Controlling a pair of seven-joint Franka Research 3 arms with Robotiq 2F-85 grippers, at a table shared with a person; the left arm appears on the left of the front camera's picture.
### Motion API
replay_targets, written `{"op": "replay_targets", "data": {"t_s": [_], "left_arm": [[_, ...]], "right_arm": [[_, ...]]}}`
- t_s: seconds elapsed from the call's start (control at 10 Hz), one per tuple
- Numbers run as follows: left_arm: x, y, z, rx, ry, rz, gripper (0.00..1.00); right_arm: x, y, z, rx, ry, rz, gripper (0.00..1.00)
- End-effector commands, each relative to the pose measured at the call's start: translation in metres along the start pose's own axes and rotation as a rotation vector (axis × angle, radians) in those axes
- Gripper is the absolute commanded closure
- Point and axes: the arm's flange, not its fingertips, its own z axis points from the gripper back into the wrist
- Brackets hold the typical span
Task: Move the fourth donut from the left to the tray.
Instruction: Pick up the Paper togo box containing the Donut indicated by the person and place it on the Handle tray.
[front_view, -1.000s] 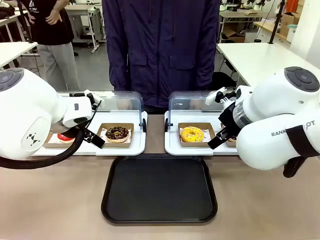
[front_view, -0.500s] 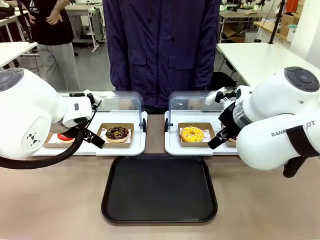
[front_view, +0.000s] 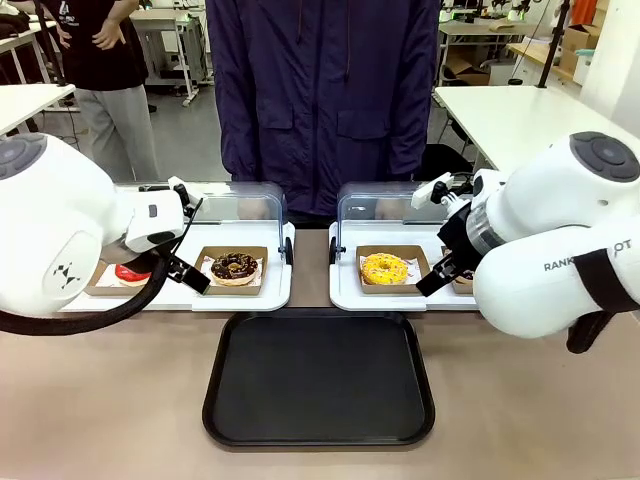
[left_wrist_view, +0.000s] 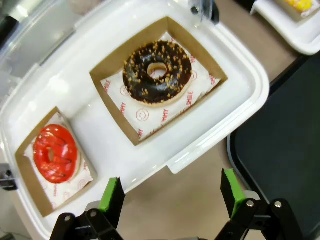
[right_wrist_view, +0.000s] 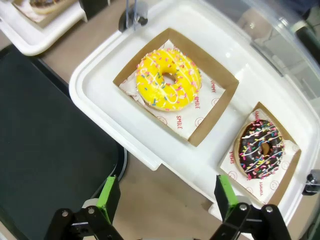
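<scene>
Black tray (front_view: 318, 380) lies bare at mid-table on the robot's side, just in front of two white display trays. The right-hand display tray (right_wrist_view: 115, 120) holds two cardboard holders. The outer holder (right_wrist_view: 291, 167) carries the fourth donut (right_wrist_view: 261, 148), chocolate-iced with pale streaks and sprinkles, beside the yellow-iced donut (right_wrist_view: 168, 79). Right gripper (right_wrist_view: 166, 195) hovers over that display tray's near edge, jaws spread wide, nothing between them. Left gripper (left_wrist_view: 171, 190) is likewise wide above the other display tray. My read: the right arm is the one for this. Best to shift outward until the holder sits between the pads, descend, close on cardboard walls rather than icing, lift level, clear the rim, then swing inward to the black tray.
</scene>
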Motion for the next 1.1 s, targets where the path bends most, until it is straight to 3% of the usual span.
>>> {"op": "replay_targets", "data": {"t_s": [0.0,0.2,0.4,0.7,1.0], "left_arm": [[0.025,0.018,0.043,-0.079,-0.025,-0.009,0.0],[0.039,0.057,0.094,-0.166,-0.025,-0.031,0.0],[0.038,0.111,0.129,-0.305,-0.044,-0.122,0.0],[-0.006,0.225,0.166,-0.512,-0.201,-0.172,0.0],[-0.067,0.288,0.183,-0.558,-0.349,-0.142,0.0]], "right_arm": [[0.016,-0.024,0.044,0.025,-0.043,-0.027,0.0],[0.013,-0.071,0.101,0.085,-0.128,-0.093,0.0],[-0.011,-0.143,0.143,0.166,-0.225,-0.131,0.0],[-0.084,-0.238,0.174,0.293,-0.386,-0.106,0.0],[-0.141,-0.298,0.172,0.391,-0.561,-0.088,0.0]]}}
